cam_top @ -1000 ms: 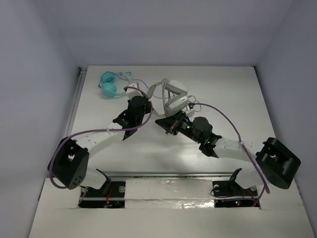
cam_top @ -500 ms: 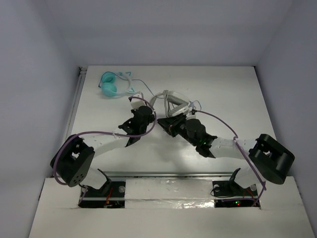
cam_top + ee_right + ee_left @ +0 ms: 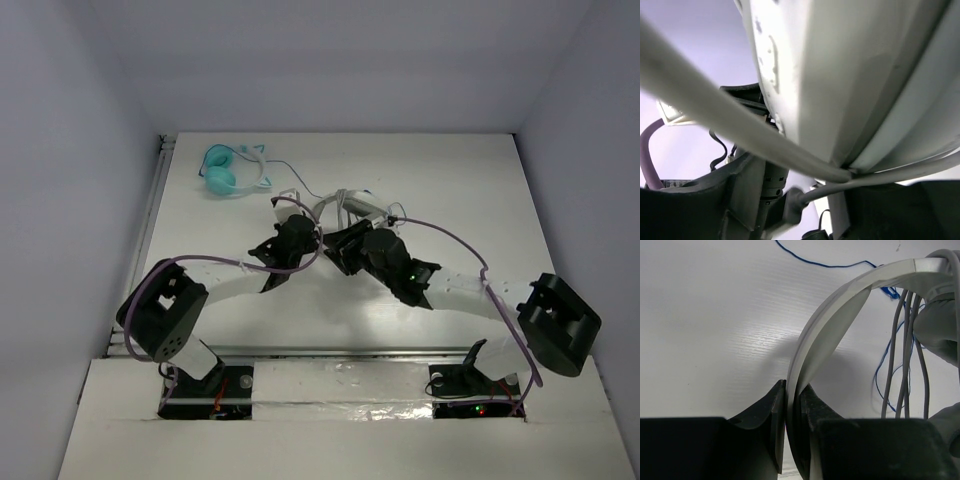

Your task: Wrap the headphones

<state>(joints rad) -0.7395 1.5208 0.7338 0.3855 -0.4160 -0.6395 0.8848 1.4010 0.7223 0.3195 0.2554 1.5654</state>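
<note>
Well over on the left of the white table (image 3: pixel 450 180), near its far edge, a small teal headset (image 3: pixel 225 172) lies flat, and its thin blue cable (image 3: pixel 285 170) trails rightward across the surface.

Right of that, near the table's middle, the left gripper (image 3: pixel 792 390) is clamped edge-on across the headband (image 3: pixel 840 305) of the white headphones (image 3: pixel 355 200). One dark finger (image 3: pixel 771 415) presses each face of the band, with no gap showing. From the pinch the band arches up and to the right. Beyond it, several strands of the grey cable (image 3: pixel 907 340) hang side by side, crossing the top of the arch, with the blue cable looping on the table behind them.

Further right, the headphones sit between the two wrists, just beside the right gripper (image 3: pixel 350 228). In the right wrist view the pale plastic body (image 3: pixel 840 75) fills the upper right, too close to read clearly. A grey strand (image 3: pixel 740 135) runs diagonally across it. Dark finger shapes sit low at either side, but I cannot tell whether they pinch anything.
</note>
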